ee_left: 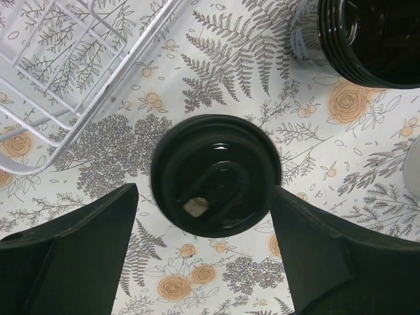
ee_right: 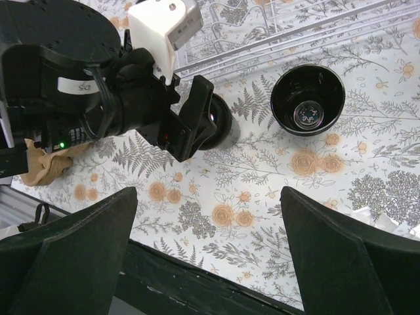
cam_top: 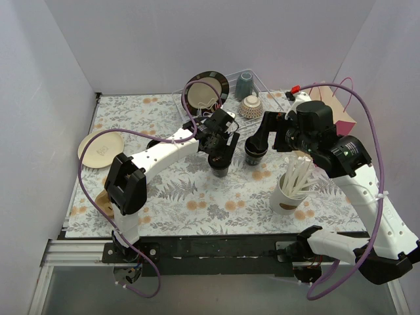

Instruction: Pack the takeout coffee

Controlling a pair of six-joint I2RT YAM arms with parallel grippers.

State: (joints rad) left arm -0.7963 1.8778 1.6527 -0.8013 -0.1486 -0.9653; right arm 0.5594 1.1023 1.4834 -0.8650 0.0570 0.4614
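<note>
A black paper cup with a round black lid stands on the floral mat; it also shows in the top view. My left gripper is open and hangs right above it, one finger on each side of the lid. A stack of open black cups without lids stands just to its right, seen too in the right wrist view and at the left wrist view's top right. My right gripper is open and empty, held above the mat near the open cups.
A white cup of white wrapped straws stands front right. A white wire rack at the back holds a dark plate, a grey-blue mug and a patterned bowl. A cream plate lies left, a pink bag right.
</note>
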